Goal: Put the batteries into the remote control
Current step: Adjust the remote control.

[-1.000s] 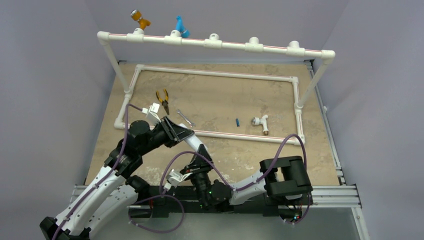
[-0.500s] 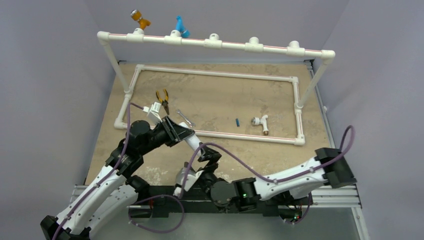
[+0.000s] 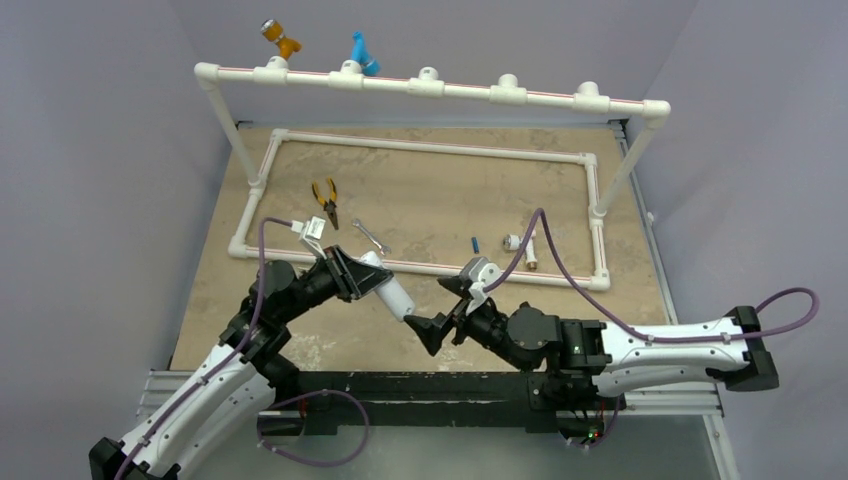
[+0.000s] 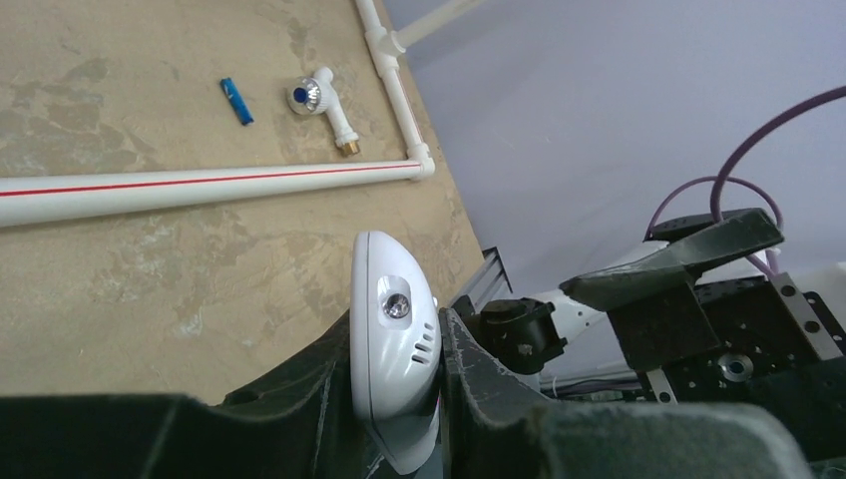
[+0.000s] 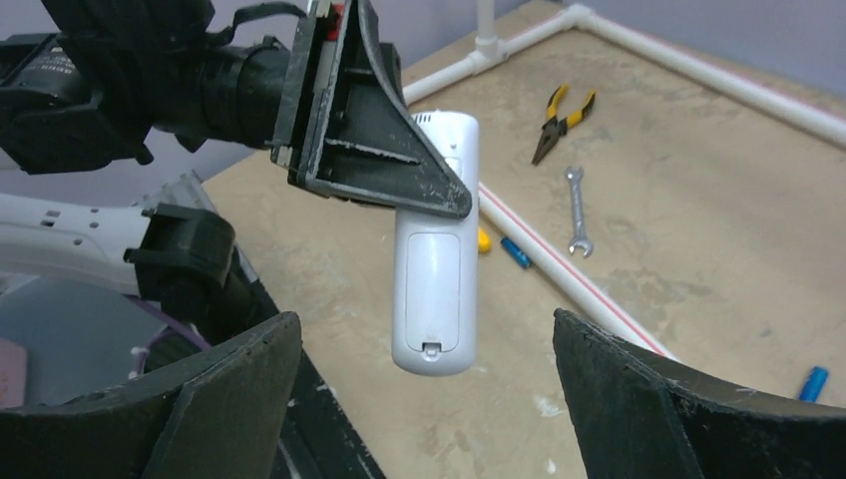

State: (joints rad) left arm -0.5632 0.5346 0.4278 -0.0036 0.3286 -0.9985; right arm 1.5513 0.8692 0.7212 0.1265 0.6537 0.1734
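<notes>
Tan tabletop [image 3: 440, 190] with a white pipe frame [image 3: 430, 147] on it. My left gripper [image 3: 372, 278] is clamped on the remote control [image 3: 396, 297], holding it off the table with its back cover facing my right gripper [image 3: 440, 312], which is spread wide open close by. One battery [image 3: 474, 243] lies inside the frame near the white pipe fitting [image 3: 522, 243], and a second battery [image 5: 516, 252] sits right by the near pipe.

Yellow-handled pliers [image 3: 324, 200], wrench [image 3: 370, 236], white pipe fitting [image 3: 524, 246]

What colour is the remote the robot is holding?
The remote control is white, shown best in the right wrist view.
</notes>
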